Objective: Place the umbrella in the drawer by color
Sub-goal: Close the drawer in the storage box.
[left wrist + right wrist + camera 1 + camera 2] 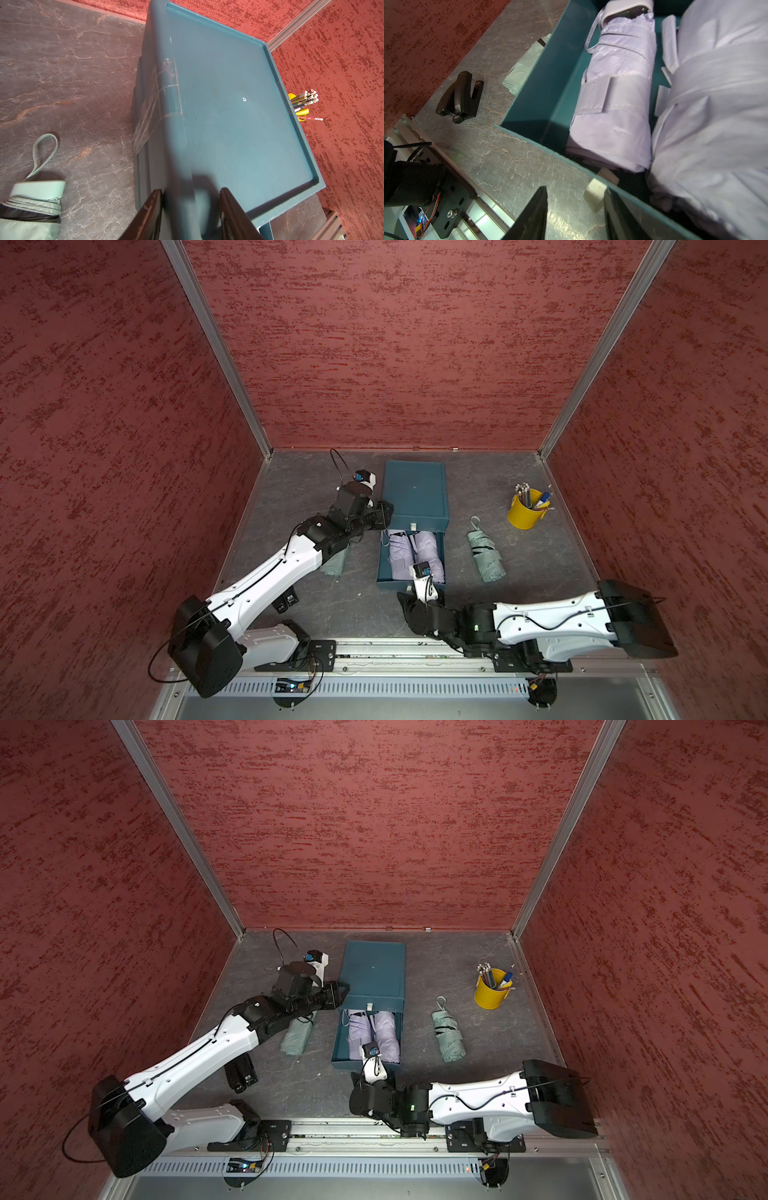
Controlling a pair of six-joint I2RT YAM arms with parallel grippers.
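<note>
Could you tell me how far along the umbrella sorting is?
Done: two lilac folded umbrellas lie in the open teal drawer. In hand: right gripper brackets the drawer's white handle; left gripper sits at the teal cabinet. Left: two mint-green folded umbrellas outside.

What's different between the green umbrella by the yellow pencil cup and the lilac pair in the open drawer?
Colour: the green umbrella is pale green, while the lilac pair is pale purple.
Place: the green umbrella lies on the bare table, while the lilac pair lies inside the drawer.
Company: the green umbrella lies by itself, while the lilac pair lies side by side.
Shared: all are folded and strapped shut.
</note>
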